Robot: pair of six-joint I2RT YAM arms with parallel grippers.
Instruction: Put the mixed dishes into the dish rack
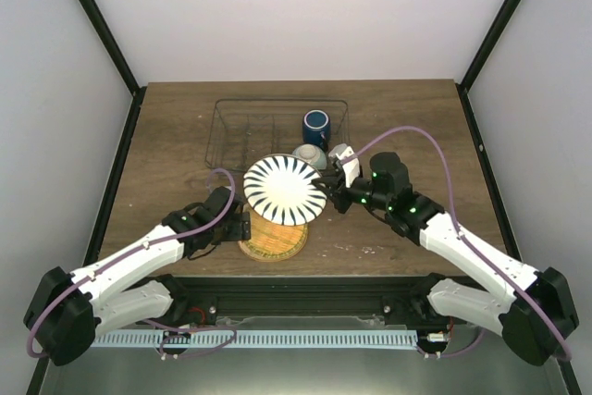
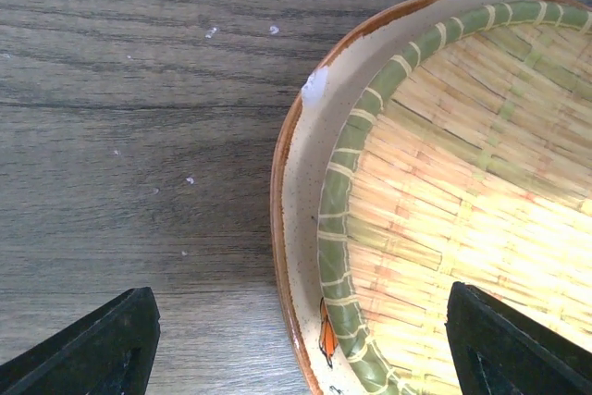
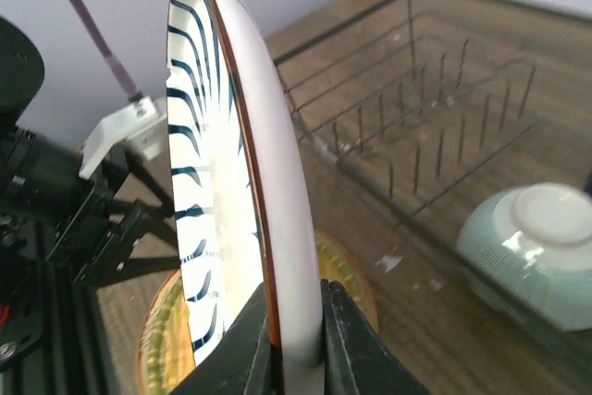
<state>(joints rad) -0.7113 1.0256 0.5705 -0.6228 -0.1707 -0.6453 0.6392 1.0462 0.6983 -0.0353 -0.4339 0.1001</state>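
The right gripper (image 3: 298, 344) is clamped on the rim of the white striped plate (image 1: 285, 190), holding it lifted and tilted above the yellow-orange plate (image 1: 273, 240). The dish rack (image 1: 277, 102) lies just beyond it, away from the bases, with bare tines in its left half. Only 1 arm, the right, looks placed to carry it there. The left gripper (image 1: 242, 226) hovers spread wide over the yellow-orange plate's rim.

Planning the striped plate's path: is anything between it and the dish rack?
The upside-down mint bowl sits behind the striped plate, by the near right edge of the dish rack. Farther left, the tines look unobstructed.
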